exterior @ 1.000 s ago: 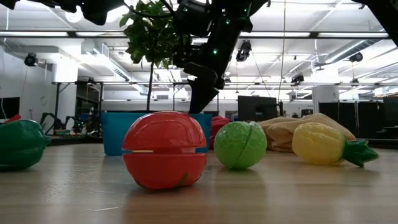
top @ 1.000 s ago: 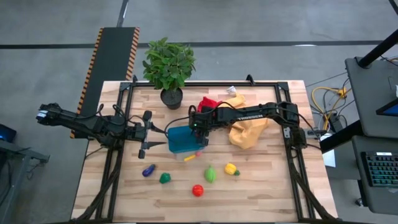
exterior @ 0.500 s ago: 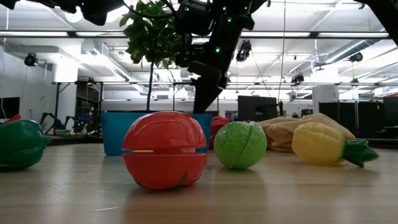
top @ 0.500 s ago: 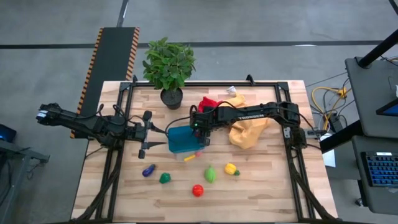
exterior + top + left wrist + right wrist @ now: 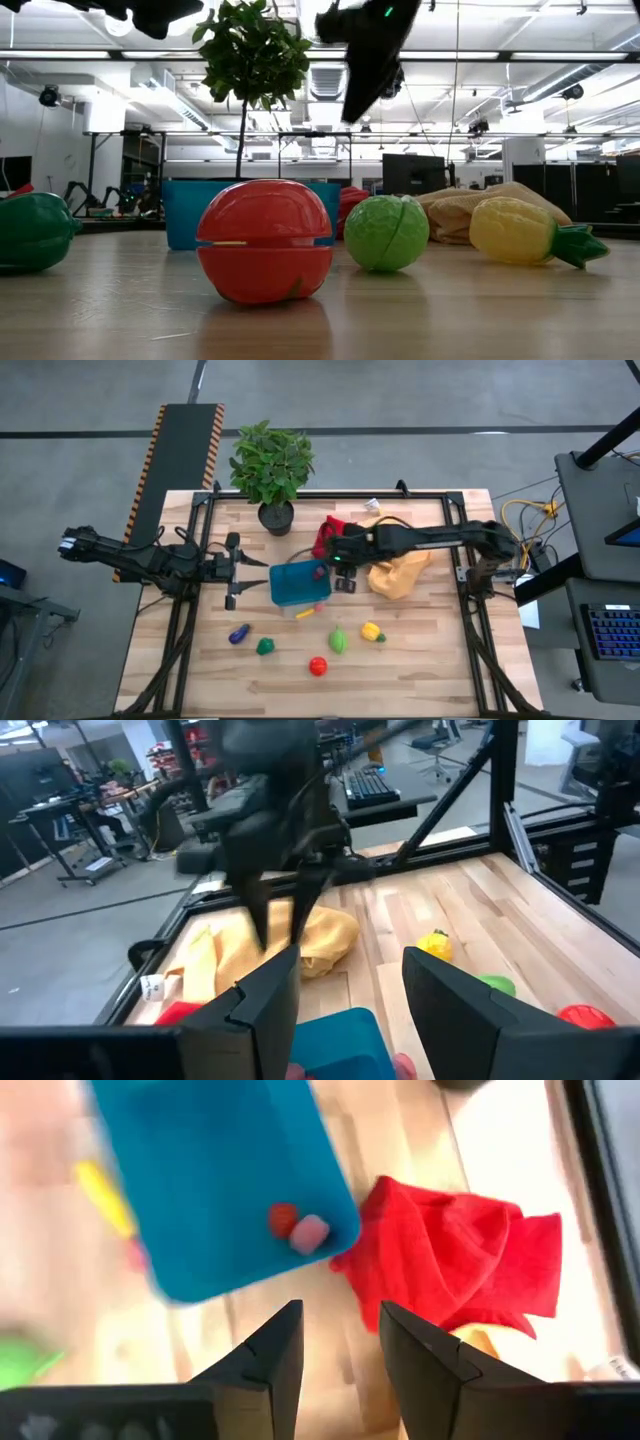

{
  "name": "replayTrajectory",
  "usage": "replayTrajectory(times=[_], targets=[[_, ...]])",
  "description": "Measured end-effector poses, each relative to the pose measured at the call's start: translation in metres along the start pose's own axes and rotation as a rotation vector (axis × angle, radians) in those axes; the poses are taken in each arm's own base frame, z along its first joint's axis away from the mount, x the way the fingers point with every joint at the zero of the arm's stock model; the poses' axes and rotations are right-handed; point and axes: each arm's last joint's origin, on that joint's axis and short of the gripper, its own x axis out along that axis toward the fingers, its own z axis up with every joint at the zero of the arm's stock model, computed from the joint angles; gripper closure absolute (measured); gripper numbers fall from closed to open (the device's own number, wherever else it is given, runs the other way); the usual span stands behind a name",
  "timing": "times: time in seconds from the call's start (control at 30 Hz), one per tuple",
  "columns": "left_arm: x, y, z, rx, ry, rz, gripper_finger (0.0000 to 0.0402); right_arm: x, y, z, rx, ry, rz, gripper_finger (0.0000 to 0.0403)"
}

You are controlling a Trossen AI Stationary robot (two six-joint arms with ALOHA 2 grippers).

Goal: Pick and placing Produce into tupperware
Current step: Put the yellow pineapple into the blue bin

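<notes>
The teal-blue tupperware [image 5: 298,584] sits mid-table, and a small red and pink piece [image 5: 296,1226] lies inside near one corner. My right gripper [image 5: 345,578] hangs open and empty just off the tupperware's right side, raised above the table [image 5: 368,62]; in its wrist view [image 5: 340,1315] the tupperware [image 5: 215,1175] and the red cloth [image 5: 450,1270] lie below it. My left gripper [image 5: 232,572] waits open at the tupperware's left [image 5: 350,965]. Toy produce rests on the near boards: purple eggplant [image 5: 238,633], green pepper [image 5: 265,647], red tomato [image 5: 318,666], green lime [image 5: 339,640], yellow fruit [image 5: 372,631].
A potted plant [image 5: 272,465] stands at the far edge. The red cloth [image 5: 332,528] and a crumpled yellow cloth [image 5: 400,570] lie far-right of the tupperware. A small yellow and pink piece [image 5: 305,612] lies against its near side. Bare boards [image 5: 420,660] show near right.
My right gripper has risen out of the tupperware and drawn back toward the table's right edge. The red and pink piece stays inside the tupperware.
</notes>
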Motion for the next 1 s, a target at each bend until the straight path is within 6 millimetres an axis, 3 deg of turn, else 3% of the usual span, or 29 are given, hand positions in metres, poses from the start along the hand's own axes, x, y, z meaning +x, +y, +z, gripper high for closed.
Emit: replayTrajectory(times=[0.17,0.33,0.53,0.7,0.83,1.0], targets=[[-0.001,0.0,0.0,0.0,0.001,0.001,0.0237,-0.041,0.011,-0.018,-0.034,-0.163,0.042,0.0294],[-0.001,0.0,0.0,0.0,0.003,0.0,0.0237,-0.072,0.018,-0.054,-0.055,-0.319,0.095,0.0304],[-0.001,0.0,0.0,0.0,0.002,0.0,0.0237,-0.097,0.022,-0.104,0.036,-0.445,0.204,0.0314],[-0.001,0.0,0.0,0.0,0.003,0.0,0.0237,-0.108,0.026,-0.133,0.075,-0.516,0.359,0.0311],[0.0,0.0,-0.001,-0.002,0.004,0.001,0.0237,-0.116,0.025,-0.142,0.133,-0.536,0.443,0.0269],[0.001,0.0,0.0,-0.003,0.004,0.006,0.0237,-0.113,0.035,-0.144,0.18,-0.445,0.584,0.017]])
